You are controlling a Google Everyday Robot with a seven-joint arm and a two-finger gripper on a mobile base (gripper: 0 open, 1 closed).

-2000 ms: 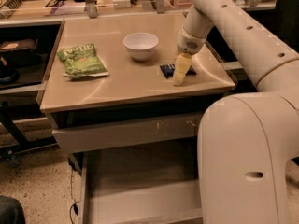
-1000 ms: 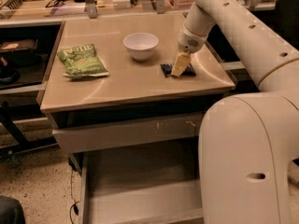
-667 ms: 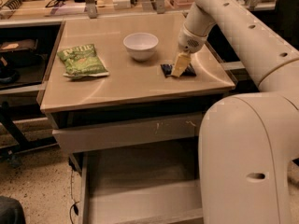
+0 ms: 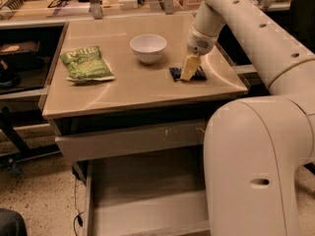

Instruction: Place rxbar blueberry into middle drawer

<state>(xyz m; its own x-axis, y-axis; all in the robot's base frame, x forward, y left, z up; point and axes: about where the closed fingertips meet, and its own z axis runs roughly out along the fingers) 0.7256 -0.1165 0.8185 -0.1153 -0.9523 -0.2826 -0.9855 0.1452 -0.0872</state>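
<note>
The rxbar blueberry [image 4: 175,73], a small dark navy bar, lies flat on the tan countertop [image 4: 128,87] to the right of the white bowl. My gripper [image 4: 189,69] points down and rests on the middle of the bar, hiding its centre; the bar's ends show on either side. The bar still lies on the counter. The middle drawer [image 4: 147,200] stands pulled open below the counter, its grey floor bare, partly hidden at right by my arm.
A white bowl [image 4: 148,47] stands left of the bar. A green chip bag [image 4: 86,63] lies at the counter's left. A drawer with pale scratches on its front [image 4: 133,139] sits just above the open one. My large white arm [image 4: 256,156] fills the right foreground.
My gripper has stayed in place over the bar since two seconds ago. The bar, bowl and bag have not moved.
</note>
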